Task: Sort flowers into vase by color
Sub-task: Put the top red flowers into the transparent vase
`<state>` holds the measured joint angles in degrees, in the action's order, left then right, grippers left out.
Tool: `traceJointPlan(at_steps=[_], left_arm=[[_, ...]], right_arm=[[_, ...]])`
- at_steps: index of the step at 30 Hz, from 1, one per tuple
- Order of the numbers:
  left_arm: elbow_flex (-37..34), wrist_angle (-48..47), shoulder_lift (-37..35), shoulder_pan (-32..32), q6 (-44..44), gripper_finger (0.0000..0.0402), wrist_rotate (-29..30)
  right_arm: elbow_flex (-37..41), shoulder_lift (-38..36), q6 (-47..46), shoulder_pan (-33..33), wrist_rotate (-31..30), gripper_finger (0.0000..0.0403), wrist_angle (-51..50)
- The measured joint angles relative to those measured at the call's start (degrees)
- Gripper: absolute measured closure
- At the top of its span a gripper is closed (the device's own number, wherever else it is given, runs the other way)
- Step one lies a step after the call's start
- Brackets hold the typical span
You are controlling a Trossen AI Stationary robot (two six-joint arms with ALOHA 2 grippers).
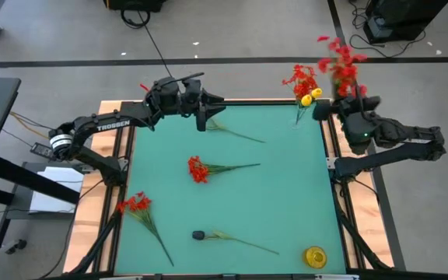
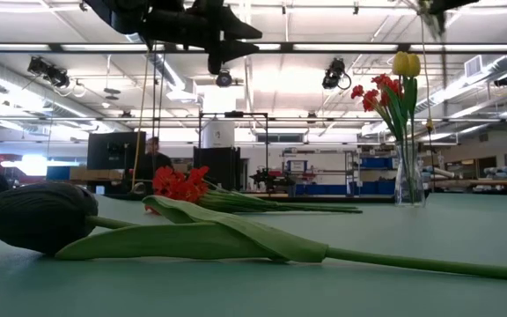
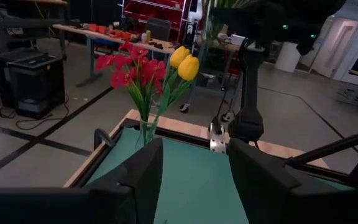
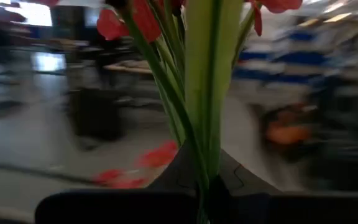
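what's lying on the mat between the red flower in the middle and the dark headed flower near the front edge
Nothing. In the high view the green mat is bare between the central red flower and the dark-headed flower; the other loose red flower lies off to the left side.

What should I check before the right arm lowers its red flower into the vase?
1. Right claw shut on the held red flower by its stem: ok.
2. Held red flower lined up over the vase: not ok; the high view shows it off to one side.
3. Vase upright: ok.
4. Left claw open, empty, apart from the vase: ok.
5. Colour match: cannot tell; the vase holds red blooms and yellow tulips.
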<state>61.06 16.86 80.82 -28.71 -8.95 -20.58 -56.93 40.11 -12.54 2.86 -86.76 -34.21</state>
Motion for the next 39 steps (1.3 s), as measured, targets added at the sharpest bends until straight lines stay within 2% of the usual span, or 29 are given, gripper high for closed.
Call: traceJointPlan(at_steps=[2, 5, 12, 16, 21, 24, 30, 35, 39], left_arm=[[0.0, 0.0, 0.0, 0.0, 0.0, 0.0212, 0.0], [0.0, 0.0, 0.0, 0.0, 0.0, 0.0212, 0.0], [0.0, 0.0, 0.0, 0.0, 2.8, 0.0212, 2.9], [0.0, 0.0, 0.0, -0.4, 3.8, 0.0212, 2.9], [0.0, 0.0, 0.0, -0.4, 3.8, 0.0212, 2.9], [0.0, 0.0, 0.0, -0.4, 3.8, 0.0212, 2.9], [0.0, -0.9, 0.0, -0.4, 4.1, 0.0212, 2.9], [0.0, -3.5, 0.0, -0.4, 5.6, 0.0212, 2.9], [-0.1, -5.5, 0.1, -0.4, 5.7, 0.0212, 2.8]], right_arm=[[0.0, -0.9, 2.2, -1.0, -3.0, 0.0391, 0.4], [0.0, -2.4, 1.3, -3.9, -2.9, 0.0391, 0.0], [1.9, -4.1, -9.1, -14.2, 3.2, 0.0391, -2.4], [4.2, -3.6, -13.3, -18.8, 4.2, 0.0391, 2.6], [6.7, -2.0, -8.6, -23.6, 4.6, 0.0391, 12.1], [7.4, -1.1, -6.9, -27.2, 8.6, 0.0391, 17.3], [10.2, 1.2, 2.7, -35.0, 21.4, 0.0391, 31.7], [10.4, 3.1, 2.0, -37.7, 28.0, 0.0391, 30.9], [10.4, 4.6, -1.6, -37.6, 30.1, 0.0391, 26.8]])
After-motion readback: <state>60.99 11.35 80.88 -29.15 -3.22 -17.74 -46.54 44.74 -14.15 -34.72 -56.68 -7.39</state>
